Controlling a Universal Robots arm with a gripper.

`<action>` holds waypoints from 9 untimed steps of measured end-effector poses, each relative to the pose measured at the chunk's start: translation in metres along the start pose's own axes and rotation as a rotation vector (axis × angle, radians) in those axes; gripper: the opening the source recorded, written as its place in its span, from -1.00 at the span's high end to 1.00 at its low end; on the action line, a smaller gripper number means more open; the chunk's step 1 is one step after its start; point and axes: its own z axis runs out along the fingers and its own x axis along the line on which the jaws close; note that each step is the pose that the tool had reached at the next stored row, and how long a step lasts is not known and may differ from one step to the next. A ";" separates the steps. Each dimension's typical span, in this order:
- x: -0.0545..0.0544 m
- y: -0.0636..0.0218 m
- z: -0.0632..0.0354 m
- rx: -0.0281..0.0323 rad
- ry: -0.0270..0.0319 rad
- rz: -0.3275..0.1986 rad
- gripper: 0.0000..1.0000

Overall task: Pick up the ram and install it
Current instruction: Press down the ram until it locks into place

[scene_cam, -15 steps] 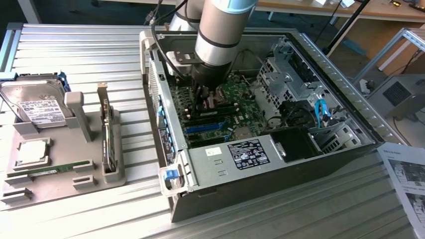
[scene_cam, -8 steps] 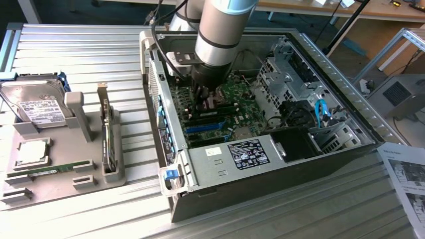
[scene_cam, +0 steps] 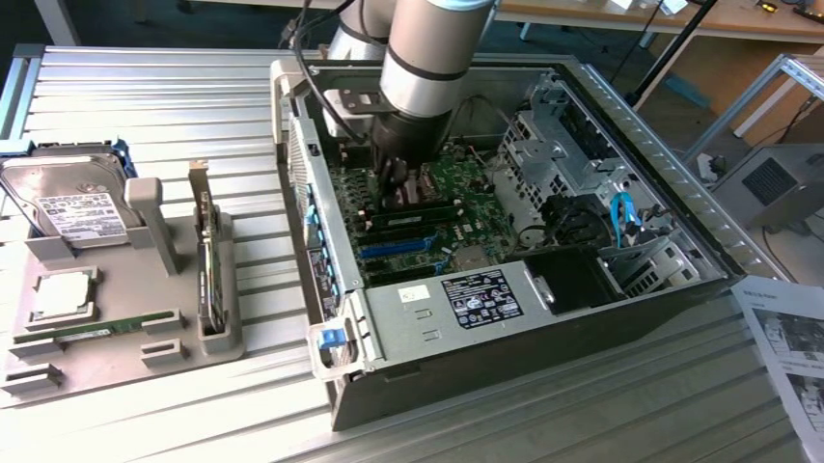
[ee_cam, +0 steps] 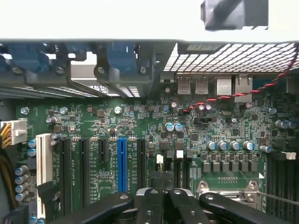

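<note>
A long green ram (scene_cam: 96,331) lies flat in the grey tray (scene_cam: 123,371) at the exterior view's left, far from the arm. My gripper (scene_cam: 409,188) reaches down into the open computer case (scene_cam: 425,333) and hangs just above the green motherboard (scene_cam: 457,188). In the wrist view the gripper (ee_cam: 163,198) is shut, its black fingers (ee_cam: 152,205) pressed together with nothing visible between them. It hovers over the motherboard (ee_cam: 140,121) between the blue expansion slot (ee_cam: 122,161) and the processor socket (ee_cam: 229,189). Dark memory slots (ee_cam: 280,172) run along the board's edge.
The tray also holds a hard drive (scene_cam: 71,203), a square silver processor (scene_cam: 62,294) and an upright expansion card (scene_cam: 206,275). Inside the case are a labelled power supply (scene_cam: 477,299), a drive cage (scene_cam: 566,145) and cables. Printed paper (scene_cam: 785,333) lies at the exterior view's right.
</note>
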 end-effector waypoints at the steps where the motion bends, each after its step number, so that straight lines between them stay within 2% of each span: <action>1: 0.000 0.0000 -0.0027 0.0001 0.0010 0.000 0.79; 5: 0.000 0.0002 -0.0144 0.0001 0.0048 0.000 0.79; 9: -0.001 0.0003 -0.0268 0.0001 0.0119 0.000 0.79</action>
